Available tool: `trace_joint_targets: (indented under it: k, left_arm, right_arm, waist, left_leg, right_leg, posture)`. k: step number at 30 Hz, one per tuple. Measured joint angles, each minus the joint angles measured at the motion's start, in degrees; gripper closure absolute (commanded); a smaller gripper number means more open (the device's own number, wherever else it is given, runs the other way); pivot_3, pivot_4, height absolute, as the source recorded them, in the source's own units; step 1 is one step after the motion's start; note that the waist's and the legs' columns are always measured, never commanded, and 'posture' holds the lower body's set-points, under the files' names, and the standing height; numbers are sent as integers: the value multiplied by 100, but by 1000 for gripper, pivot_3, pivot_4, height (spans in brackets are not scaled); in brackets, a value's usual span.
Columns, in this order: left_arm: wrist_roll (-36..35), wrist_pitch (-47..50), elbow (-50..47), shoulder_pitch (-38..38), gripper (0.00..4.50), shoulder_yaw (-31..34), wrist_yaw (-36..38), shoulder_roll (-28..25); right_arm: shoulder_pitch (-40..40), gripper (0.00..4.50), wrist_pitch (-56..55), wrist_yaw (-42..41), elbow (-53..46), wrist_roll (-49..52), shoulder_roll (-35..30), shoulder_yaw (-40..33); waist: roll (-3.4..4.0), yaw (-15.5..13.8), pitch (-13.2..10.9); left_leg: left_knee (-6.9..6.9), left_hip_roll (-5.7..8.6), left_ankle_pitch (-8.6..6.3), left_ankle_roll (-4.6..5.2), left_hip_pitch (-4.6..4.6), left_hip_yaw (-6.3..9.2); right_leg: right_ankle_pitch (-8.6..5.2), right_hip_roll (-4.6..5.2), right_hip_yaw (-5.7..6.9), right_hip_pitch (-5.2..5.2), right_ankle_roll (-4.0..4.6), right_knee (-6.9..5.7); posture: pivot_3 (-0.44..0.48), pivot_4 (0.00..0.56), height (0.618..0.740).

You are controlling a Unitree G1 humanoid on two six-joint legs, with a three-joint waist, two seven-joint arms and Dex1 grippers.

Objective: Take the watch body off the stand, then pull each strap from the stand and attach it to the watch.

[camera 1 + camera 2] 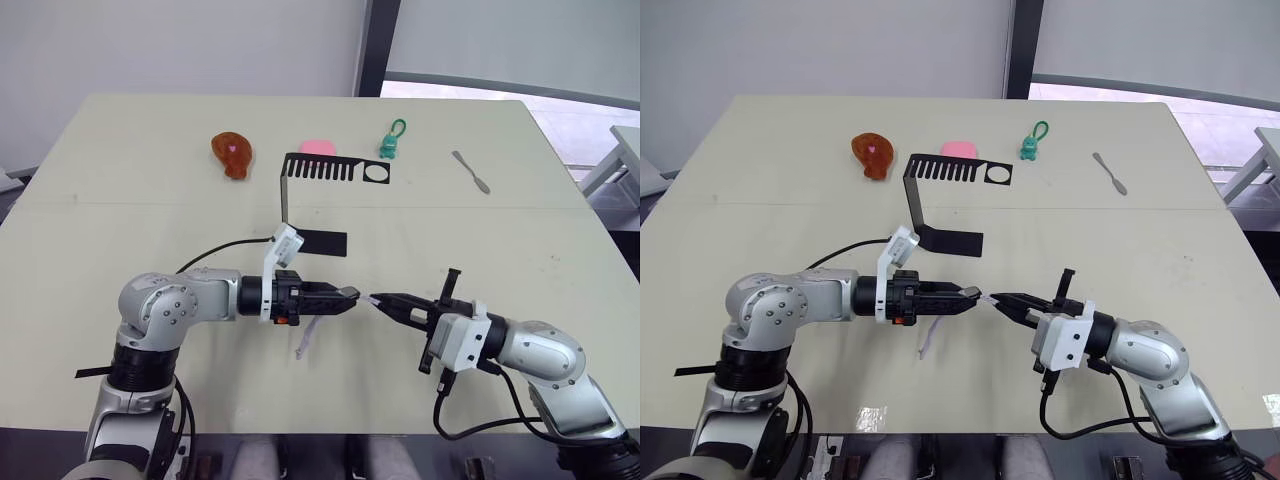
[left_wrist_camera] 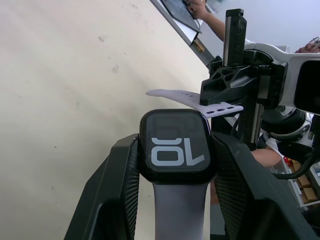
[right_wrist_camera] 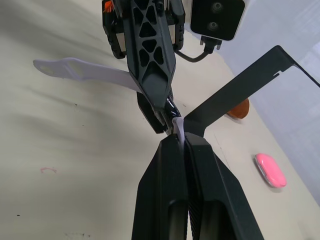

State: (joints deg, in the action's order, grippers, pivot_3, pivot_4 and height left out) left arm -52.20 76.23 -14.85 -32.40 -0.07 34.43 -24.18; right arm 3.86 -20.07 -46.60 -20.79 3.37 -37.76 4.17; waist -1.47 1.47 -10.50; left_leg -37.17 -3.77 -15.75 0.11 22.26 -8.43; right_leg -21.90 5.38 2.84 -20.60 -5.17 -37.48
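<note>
the pale table (image 1: pixel 120 250) carries everything, and the two arms meet low over its near middle. the stand (image 1: pixel 318 170) is the largest loose thing, set past the arms toward the far middle: slotted comb top with a round hole at its right end, thin upright at its left, flat base on the table, with nothing hanging from the comb. the left gripper (image 1: pixel 345 296) reaches in from the left with its two fingers closed against the sides of the watch body (image 2: pixel 175 152), whose dark screen shows pale digits in the left wrist view. one of the straps, the attached strap (image 1: pixel 306 338), is already joined to the case and sticks out from the gripper, clear of the table. the right gripper (image 1: pixel 382 300) comes in from the right, fingers pressed nearly together on the second strap (image 2: pixel 200 105), whose free end lies right at the far edge of the case; whether it is seated there cannot be told. along the far side lie a brown drumstick-shaped toy (image 1: pixel 232 153), a pink object (image 1: pixel 317 146) just behind the comb, a green keychain figure (image 1: pixel 390 140) and a grey metal tool (image 1: pixel 470 171), all well apart from the grippers.
</note>
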Motion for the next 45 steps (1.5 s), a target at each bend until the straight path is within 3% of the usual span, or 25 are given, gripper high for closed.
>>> trace_joint_targets:
  k: [45]
  left_arm:
    - [55, 64, -1, -1, 2893, 1, -111, 85]
  right_arm:
    - [161, 4500, 14, 2, 207, -327, 202, 108]
  waist:
    - [0, 1, 0]
  left_leg:
    - [-1, 0, 0, 0, 0, 0]
  right_leg:
    - [0, 0, 0, 0, 0, -1]
  posture:
    - [0, 150, 740]
